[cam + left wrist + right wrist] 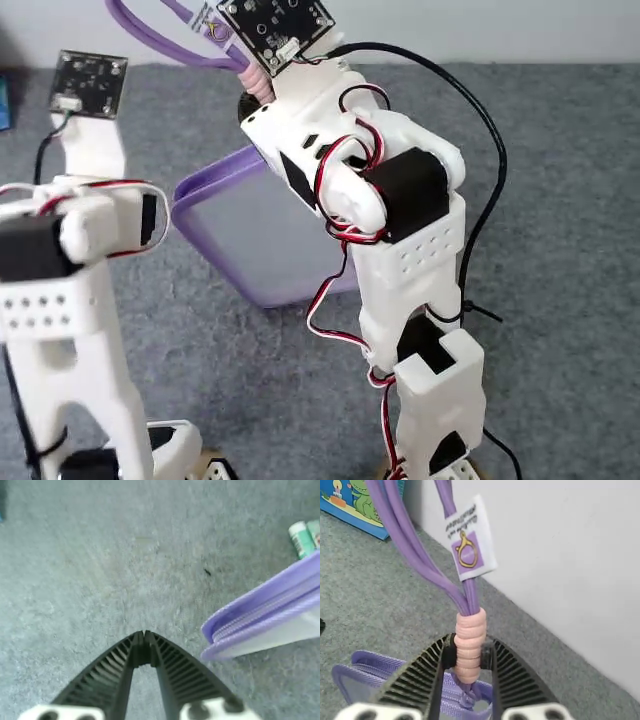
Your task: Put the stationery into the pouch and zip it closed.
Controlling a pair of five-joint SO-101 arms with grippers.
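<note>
Grey carpet point(560, 200), white wall point(570, 555) — left end effector point(144, 636) together; right end effector point(468, 649) clamps pink coil point(470, 632), maybe zip-pull.

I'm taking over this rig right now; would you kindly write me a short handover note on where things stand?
Left gripper: shut, empty, over the bare carpet beside the pouch.
Right gripper: shut on the pink coil of the pouch's purple strap, above the pouch.
Stationery: a green and white item lies on the carpet beyond the pouch, outside it.
Done: strap gripped.
Left: put that item in; the zip's state is unclear, so check it, then close it.
</note>
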